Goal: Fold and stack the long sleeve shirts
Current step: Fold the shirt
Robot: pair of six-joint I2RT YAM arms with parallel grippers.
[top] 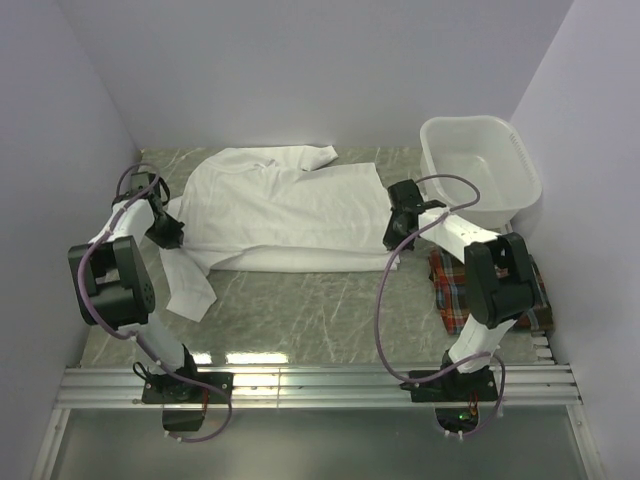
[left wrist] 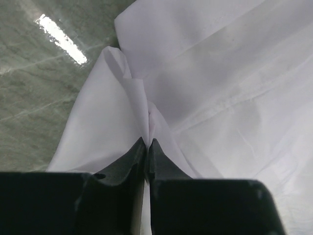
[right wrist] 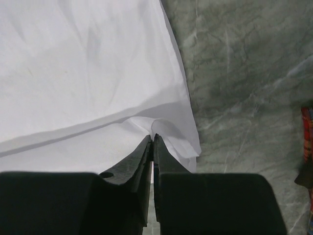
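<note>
The white long sleeve shirt [top: 290, 205] lies spread across the back of the table, collar to the left, one sleeve trailing toward the front left. My left gripper [top: 168, 238] sits at its left edge, and in the left wrist view the jaws [left wrist: 147, 141] are shut on a raised fold of the white cloth [left wrist: 220, 98]. My right gripper [top: 393, 238] is at the shirt's right hem. Its jaws [right wrist: 153, 137] are pinched on a corner fold of the shirt [right wrist: 88, 73]. The plaid long sleeve shirt [top: 450, 288] lies folded at the right, partly under the right arm.
A white plastic basin [top: 525, 165] stands at the back right corner, beside the right arm. White walls close in the table on the left, back and right. A metal rail [top: 320, 385] runs along the near edge. A strip of plaid [right wrist: 307, 132] shows at the right wrist view's edge.
</note>
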